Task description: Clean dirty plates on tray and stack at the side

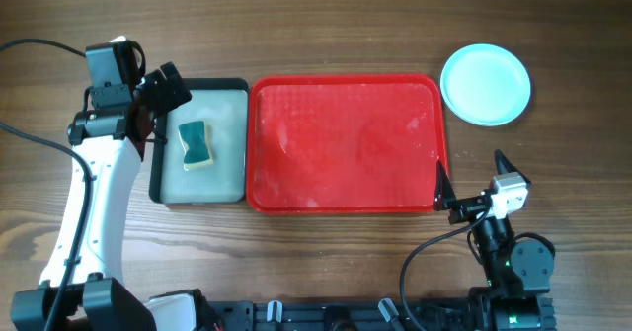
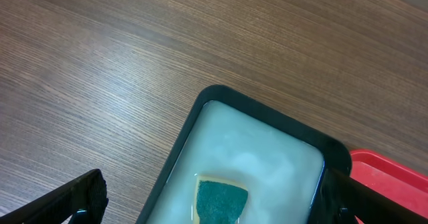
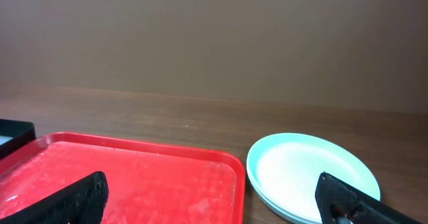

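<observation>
The red tray [image 1: 346, 143] lies mid-table with nothing on it, its floor streaked with wet smears [image 3: 134, 177]. To its upper right, off the tray, the plates [image 1: 485, 84] sit stacked on the wood, a pale light-blue one on top [image 3: 311, 174] with another rim showing beneath. My right gripper [image 1: 472, 178] is open near the tray's near right corner, its fingers [image 3: 73, 200] spread wide and holding nothing. My left gripper [image 1: 161, 106] is open over the left edge of the small black-rimmed tray, also holding nothing [image 2: 217, 207].
The black-rimmed tray [image 1: 197, 82] stands against the red tray's left side, filled with pale cloudy water [image 2: 261, 150]. A green-and-yellow sponge [image 1: 196, 144] lies in it [image 2: 221, 196]. Bare wooden tabletop surrounds both trays.
</observation>
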